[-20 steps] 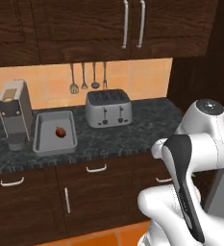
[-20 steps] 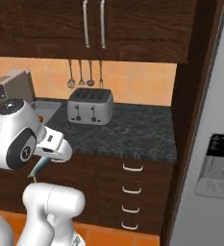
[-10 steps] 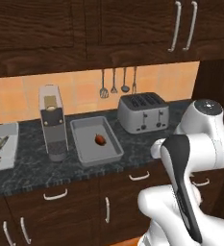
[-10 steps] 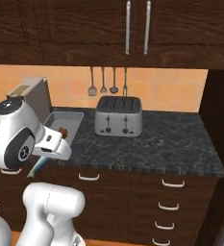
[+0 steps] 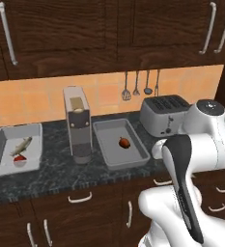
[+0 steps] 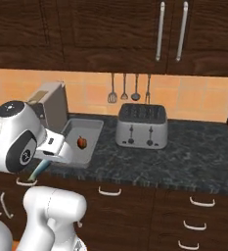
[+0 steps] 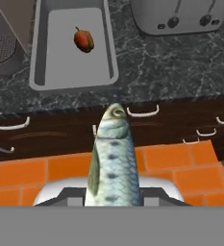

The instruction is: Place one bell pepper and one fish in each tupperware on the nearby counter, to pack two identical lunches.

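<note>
Fish [image 7: 112, 158] in fingers, short of counter [image 7: 180, 62] edge; tupperware [image 7: 41, 62] ahead.

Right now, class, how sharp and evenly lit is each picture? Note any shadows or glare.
Left base view: evenly lit, no glare, faint shadow beside the coffee machine. Right base view: crisp, toaster without highlights. Hand view: the fish looms large yet sharp.

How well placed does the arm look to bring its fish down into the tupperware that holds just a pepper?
Probably well. The fish is held over the floor just short of the counter. That tupperware lies ahead with bare floor beside its bell pepper, nothing between.
</note>
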